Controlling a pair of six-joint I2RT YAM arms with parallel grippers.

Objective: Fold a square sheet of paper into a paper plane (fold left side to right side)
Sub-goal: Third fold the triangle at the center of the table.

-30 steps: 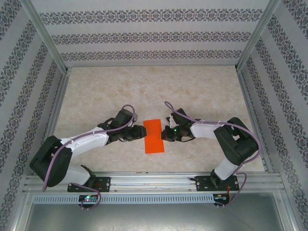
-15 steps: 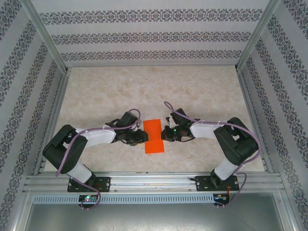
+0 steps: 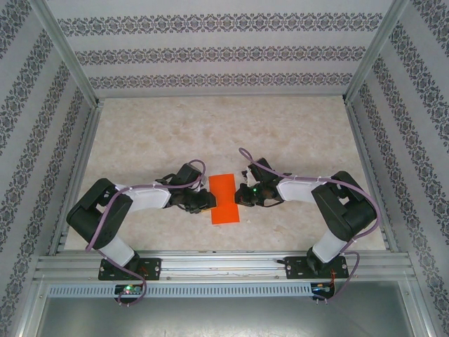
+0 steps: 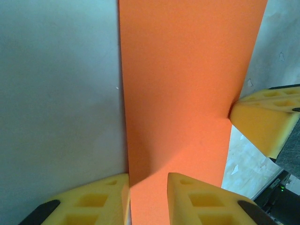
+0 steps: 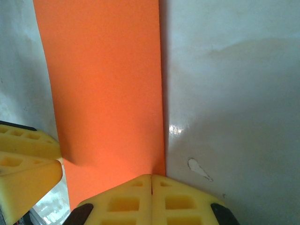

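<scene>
The square sheet of paper [image 3: 224, 199] was found as a narrow creased strip, lying flat on the counter [image 3: 210, 126] near its front edge, between the two arms. The left pincer [image 3: 208, 201] was set at the strip's left edge, its jaws standing apart with the paper's edge between them. The right pincer [image 3: 241, 195] was closed, fingertips pressed together at the right edge. Whether it gripped the paper could not be told.
</scene>
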